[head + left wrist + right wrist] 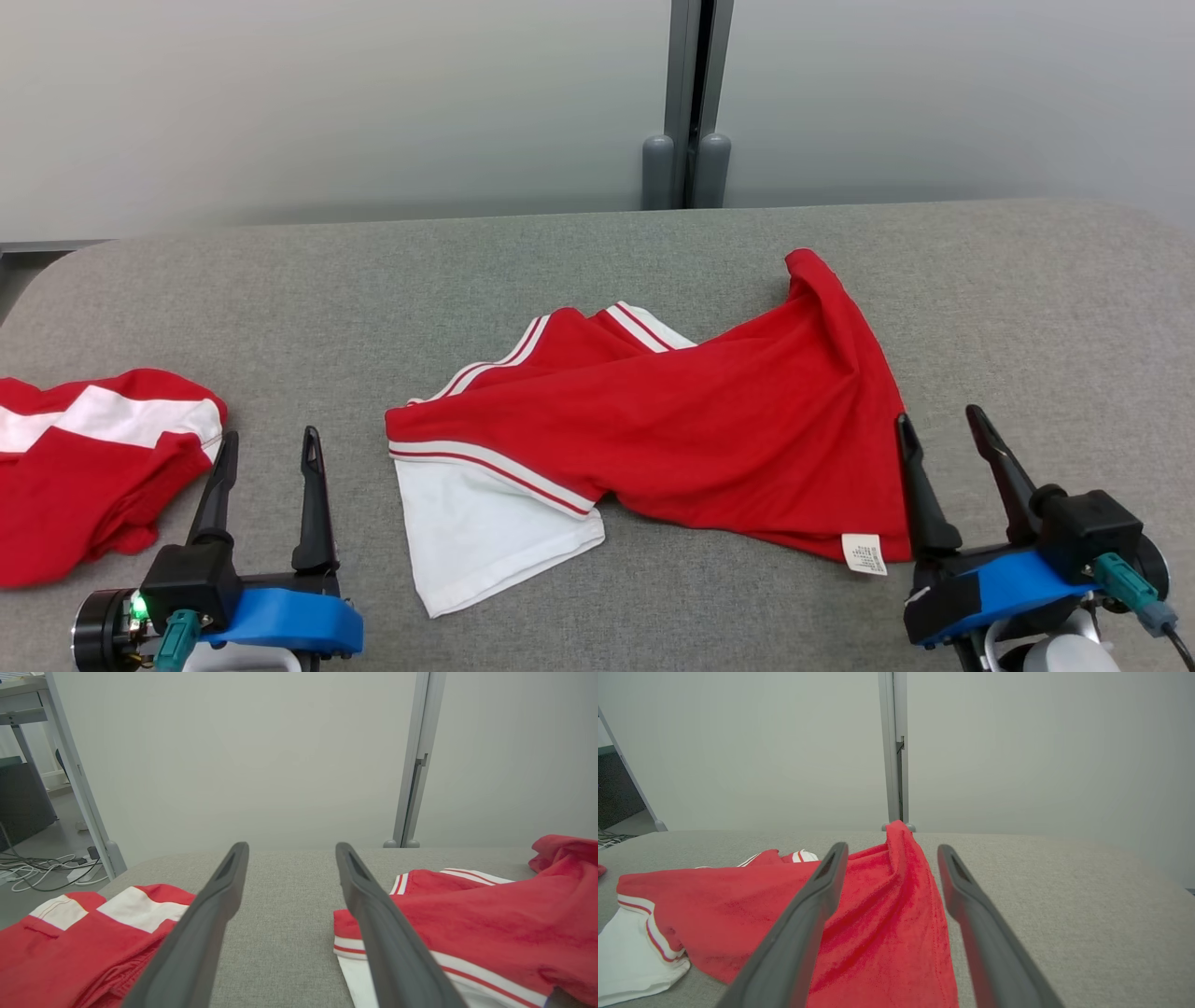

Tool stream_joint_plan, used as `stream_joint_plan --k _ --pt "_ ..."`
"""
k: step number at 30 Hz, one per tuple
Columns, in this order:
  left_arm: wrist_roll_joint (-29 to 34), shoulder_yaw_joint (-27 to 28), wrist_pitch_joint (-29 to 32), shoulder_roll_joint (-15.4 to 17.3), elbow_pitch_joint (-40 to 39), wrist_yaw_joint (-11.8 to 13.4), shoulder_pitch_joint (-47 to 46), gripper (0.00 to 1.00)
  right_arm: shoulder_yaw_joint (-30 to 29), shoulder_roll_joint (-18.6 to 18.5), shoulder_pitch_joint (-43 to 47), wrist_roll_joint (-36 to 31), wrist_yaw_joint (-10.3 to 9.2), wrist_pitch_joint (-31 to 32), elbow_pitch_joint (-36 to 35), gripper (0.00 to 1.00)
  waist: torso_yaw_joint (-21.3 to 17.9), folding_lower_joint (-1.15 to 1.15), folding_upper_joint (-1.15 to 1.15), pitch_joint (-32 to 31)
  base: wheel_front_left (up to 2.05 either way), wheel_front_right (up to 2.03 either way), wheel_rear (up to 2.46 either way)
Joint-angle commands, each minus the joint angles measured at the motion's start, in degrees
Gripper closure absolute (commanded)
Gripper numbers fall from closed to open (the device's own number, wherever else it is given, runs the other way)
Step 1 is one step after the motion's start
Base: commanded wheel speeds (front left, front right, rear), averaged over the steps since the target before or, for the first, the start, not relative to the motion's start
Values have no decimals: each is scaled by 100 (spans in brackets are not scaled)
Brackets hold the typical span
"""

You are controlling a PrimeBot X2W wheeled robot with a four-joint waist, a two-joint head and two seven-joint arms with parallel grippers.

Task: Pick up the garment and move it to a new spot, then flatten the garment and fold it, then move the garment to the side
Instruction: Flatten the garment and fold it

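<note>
The garment (691, 420) is a red shirt with white sleeves and red-and-white striped trim, lying crumpled in the middle of the grey table (597, 261); a white label shows at its near right hem. It also shows as red cloth in the left wrist view (490, 924) and the right wrist view (878, 914). My left gripper (269, 446) stands open at the lower left, apart from the garment, with bare table between its fingers (219, 891). My right gripper (938, 418) stands open at the shirt's right edge, its fingers (822, 891) over the hem, holding nothing.
A second red and white garment (84, 467) lies bunched at the table's left edge, just left of my left gripper. Grey partition panels and a post (686, 103) stand behind the table. Bare table stretches to the right and along the back.
</note>
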Motion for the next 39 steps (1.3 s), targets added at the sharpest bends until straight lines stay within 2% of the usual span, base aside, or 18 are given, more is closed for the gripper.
stream_joint_plan --k 1,13,24,33,39 --pt "16 18 -14 10 13 35 -1 0 93 7 121 23 1 56 -121 0 9 1 0 2 0 0 0" --pt "19 9 -14 28 89 42 -60 0 181 8 249 147 1 222 -374 0 55 1 0 -6 0 0 0" --pt "-41 -86 -14 22 147 20 -60 0 61 7 222 196 1 239 -212 0 36 1 0 0 0 0 0" --pt "-279 -436 -14 -2 795 -59 -45 0 -474 8 127 66 1 100 650 0 8 1 0 61 0 0 0" --pt "-429 -749 -14 -7 1535 -131 -121 0 -606 8 -35 -27 1 -35 1398 0 -3 1 0 112 0 0 0"
